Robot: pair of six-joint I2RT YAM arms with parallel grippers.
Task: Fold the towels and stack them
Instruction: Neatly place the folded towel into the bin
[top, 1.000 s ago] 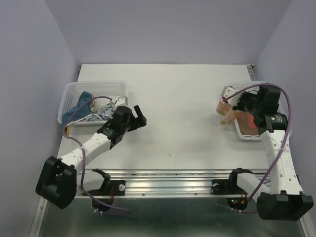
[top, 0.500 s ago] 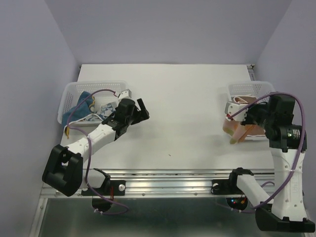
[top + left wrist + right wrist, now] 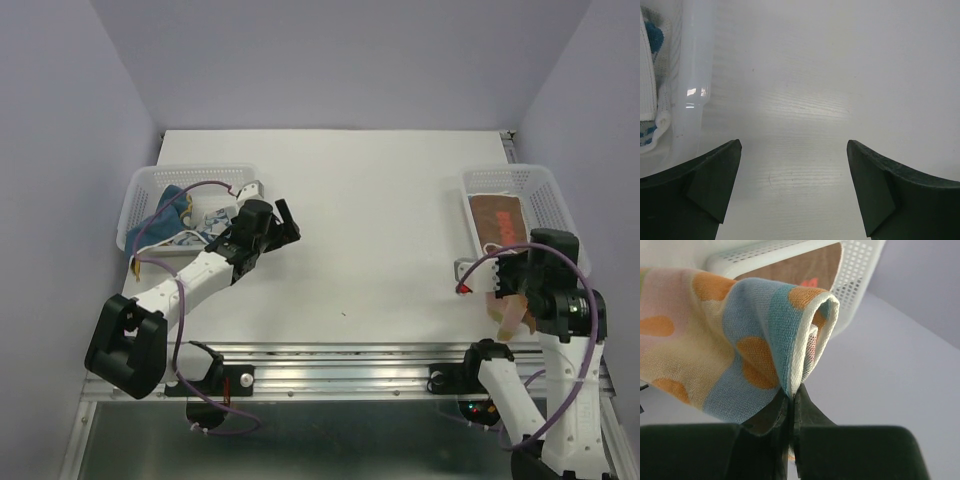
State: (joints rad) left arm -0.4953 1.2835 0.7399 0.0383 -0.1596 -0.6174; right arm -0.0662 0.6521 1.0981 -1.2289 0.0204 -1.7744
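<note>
**Right gripper (image 3: pixel 791 395) pinching soft orange-and-blue circle-print towel (image 3: pixel 730 340)**

Pressed together, it clamps the towel's folded edge on the near side of the right white perforated plastic basket (image 3: pixel 552 195), which holds a brown towel (image 3: pixel 497 215). The left gripper (image 3: pixel 287 222), spread wide, hovers over the white table (image 3: pixel 380 190) beside the left basket (image 3: pixel 135 195) of crumpled blue and white towels (image 3: pixel 175 205).

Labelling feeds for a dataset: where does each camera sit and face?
Top external: above, behind the bases, looking down on the table; left arm and right arm show.
Left wrist: on the left arm, facing table and left basket; open left end effector shows.
Right wrist: on the right arm, facing right basket; shut right end effector pinches the spotted towel.
Shared: top and right wrist both show that towel.
</note>
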